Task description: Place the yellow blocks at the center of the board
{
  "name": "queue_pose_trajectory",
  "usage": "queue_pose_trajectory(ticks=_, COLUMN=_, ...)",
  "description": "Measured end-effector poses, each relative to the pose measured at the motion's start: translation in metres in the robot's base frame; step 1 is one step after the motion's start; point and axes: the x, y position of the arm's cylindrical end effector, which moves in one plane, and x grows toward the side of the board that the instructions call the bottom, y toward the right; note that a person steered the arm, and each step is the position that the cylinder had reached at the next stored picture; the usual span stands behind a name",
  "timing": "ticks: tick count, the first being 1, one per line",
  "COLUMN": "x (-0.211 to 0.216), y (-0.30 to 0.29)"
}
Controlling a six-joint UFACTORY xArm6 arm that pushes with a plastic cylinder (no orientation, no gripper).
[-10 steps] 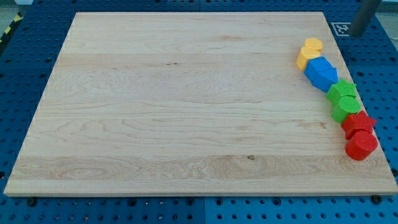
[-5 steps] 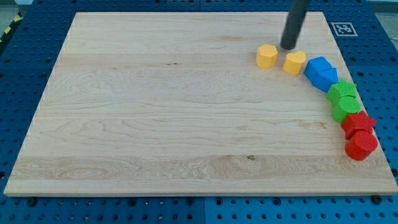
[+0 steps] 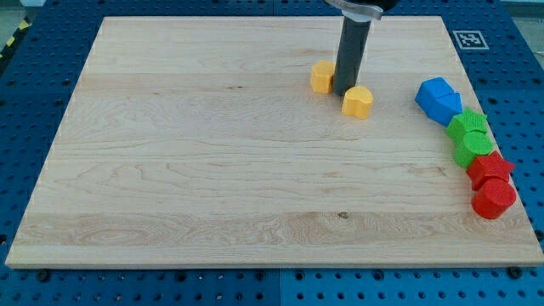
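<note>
Board [image 3: 212, 170] of pale wood fills most of the view and lies on a blue perforated table [image 3: 34, 93]. The wide stretch of wood to the view's left of my tip carries no blocks. First from that side comes a yellow hexagonal block [image 3: 322, 76], touching or just beside the rod on its left and a little toward the view's top from the tip. My tip [image 3: 343, 93] stands on the board in its upper middle part, right of centre; it is a bare rod end with nothing to open or close, and it holds nothing. A yellow heart-shaped block [image 3: 358, 101] sits just to the right of the tip and slightly toward the view's bottom, touching it or nearly so, so the tip lies between the two yellow pieces. Well apart to the right of the tip, near the board's right edge, two blue blocks [image 3: 439, 99], two green blocks [image 3: 468, 138] and two red blocks [image 3: 491, 184] run in a touching chain that curves down toward the view's bottom. A small printed marker [image 3: 468, 39] sits beyond the board's top right corner.
</note>
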Motion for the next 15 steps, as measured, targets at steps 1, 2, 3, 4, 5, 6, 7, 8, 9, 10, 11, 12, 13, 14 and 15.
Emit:
queue_pose_trajectory(ticks=1, x=-0.026, y=0.046)
queue_pose_trajectory(ticks=2, x=-0.039, y=0.041)
queue_pose_trajectory(ticks=3, x=-0.027, y=-0.019)
queue_pose_trajectory(ticks=4, x=0.003, y=-0.071)
queue_pose_trajectory(ticks=5, x=0.005, y=-0.044)
queue_pose_trajectory(ticks=6, x=0.029, y=-0.035)
queue_pose_trajectory(ticks=7, x=0.103, y=-0.036)
queue_pose_trajectory(ticks=8, x=0.133, y=-0.009)
queue_pose_trajectory(ticks=9, x=0.103, y=0.039)
queue_pose_trajectory(ticks=10, x=0.05, y=0.042)
queue_pose_trajectory(ticks=11, x=0.014, y=0.021)
queue_pose_trajectory(ticks=12, x=0.005, y=0.01)
queue_pose_trajectory(ticks=13, x=0.007, y=0.011)
queue_pose_trajectory(ticks=14, x=0.007, y=-0.011)
queue_pose_trajectory(ticks=15, x=-0.005, y=-0.05)
